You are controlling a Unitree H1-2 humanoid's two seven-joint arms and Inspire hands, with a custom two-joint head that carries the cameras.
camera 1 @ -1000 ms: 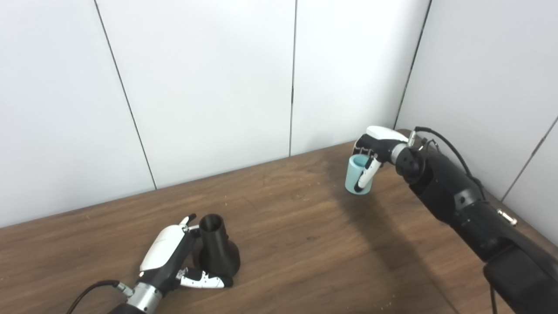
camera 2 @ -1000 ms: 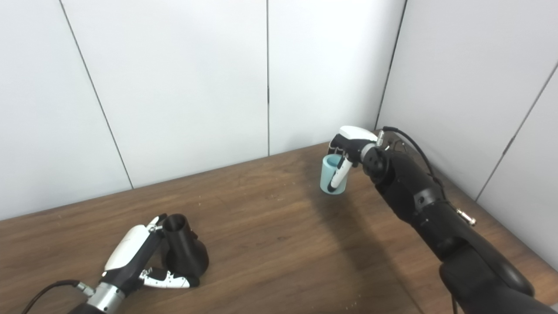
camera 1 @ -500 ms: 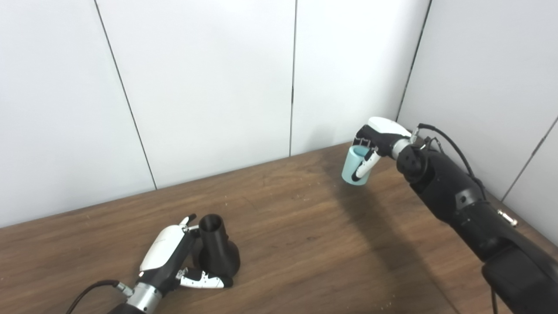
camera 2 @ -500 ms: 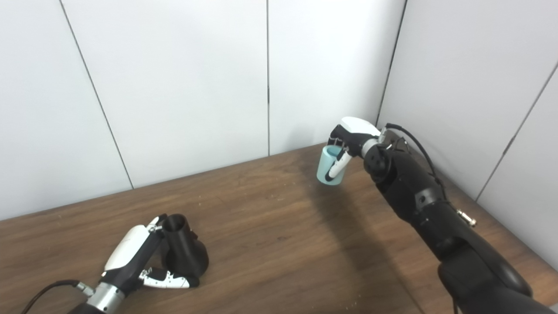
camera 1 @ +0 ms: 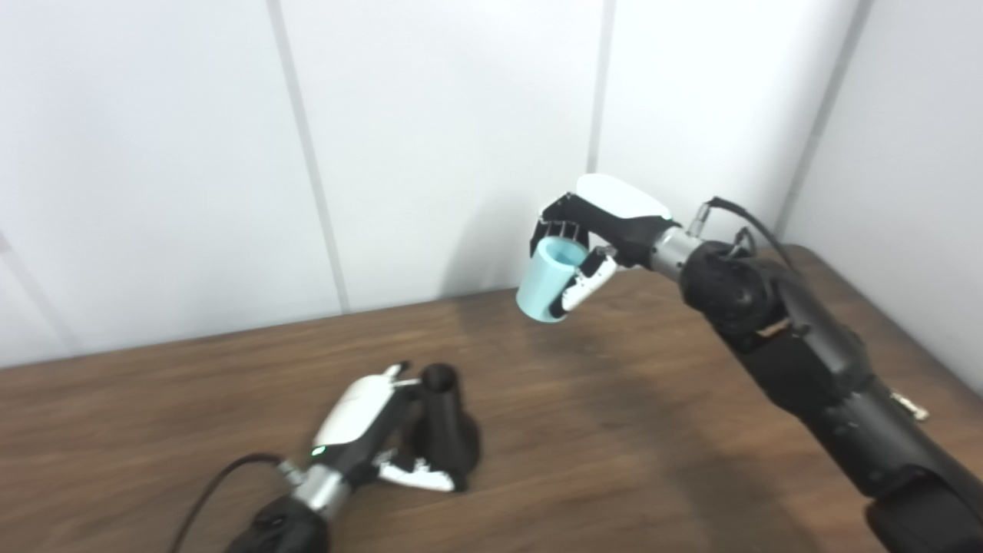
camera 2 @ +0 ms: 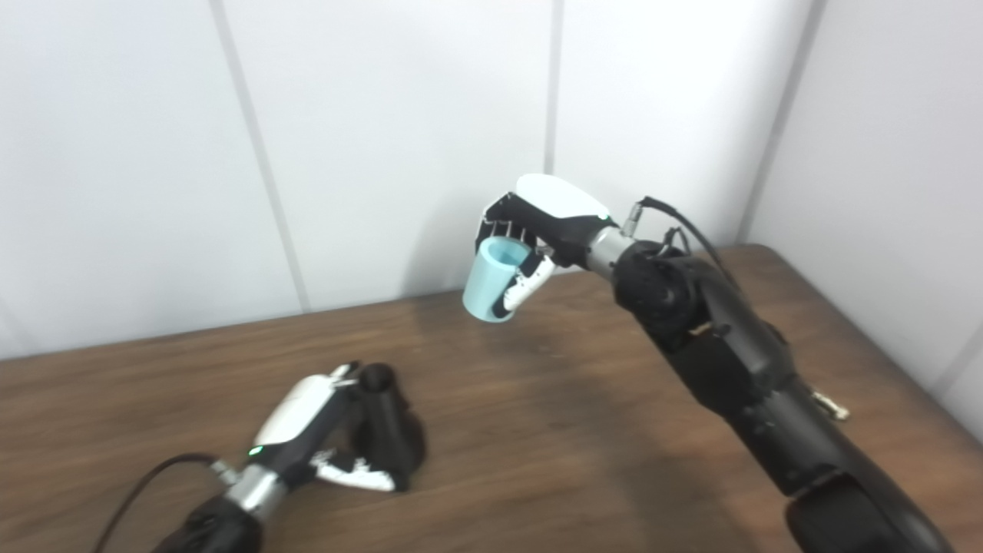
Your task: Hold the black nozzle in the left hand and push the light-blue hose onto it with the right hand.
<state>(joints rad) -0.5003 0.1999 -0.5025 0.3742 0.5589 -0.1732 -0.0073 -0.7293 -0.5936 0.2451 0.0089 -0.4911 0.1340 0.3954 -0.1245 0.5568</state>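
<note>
Gripping empty hose point(camera 1: 547, 282), right hand point(camera 1: 603, 226) raised

Black nozzle point(camera 1: 449, 430) blurred, partly hidden

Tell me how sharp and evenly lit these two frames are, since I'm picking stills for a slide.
Left eye view: soft motion blur, worst on the left hand and black nozzle; the right hand holding the light-blue hose is crisper. Right eye view: equally soft, with a broad shadow on the table beneath the right arm. Lighting is even; no glare in either view.
</note>
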